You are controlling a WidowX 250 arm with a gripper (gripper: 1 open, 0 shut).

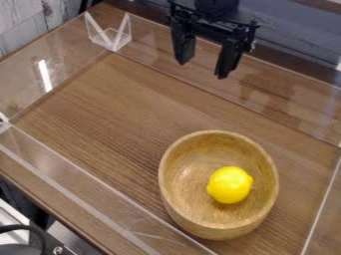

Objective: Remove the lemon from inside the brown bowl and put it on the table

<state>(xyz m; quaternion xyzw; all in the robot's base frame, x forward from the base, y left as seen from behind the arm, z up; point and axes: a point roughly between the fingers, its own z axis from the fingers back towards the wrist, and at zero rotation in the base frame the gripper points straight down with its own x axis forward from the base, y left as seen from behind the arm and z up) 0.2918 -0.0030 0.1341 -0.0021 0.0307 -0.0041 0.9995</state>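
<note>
Yellow lemon (230, 185) sits in brown bowl (220, 221), lower right of cam view, toward the bowl's right/near side, bare wood to its left. Only one view, cam. Fingers (206, 65) wide open w/ nothing btwn them, up over far part of worktop (114, 105), well apart from bowl. Handling (my guess): lemon light-ish, firm w/ slight give, smooth waxy skin, so may slip or roll if pinched off-centre; not fragile, moderate squeeze ok. Best grasp: straight down from above, fingers either side at the widest part, approx mid-height. Watch the rim, esp. on the right where the gap looks tighter. Bowl probs stiff, could get nudged if clipped.
</note>
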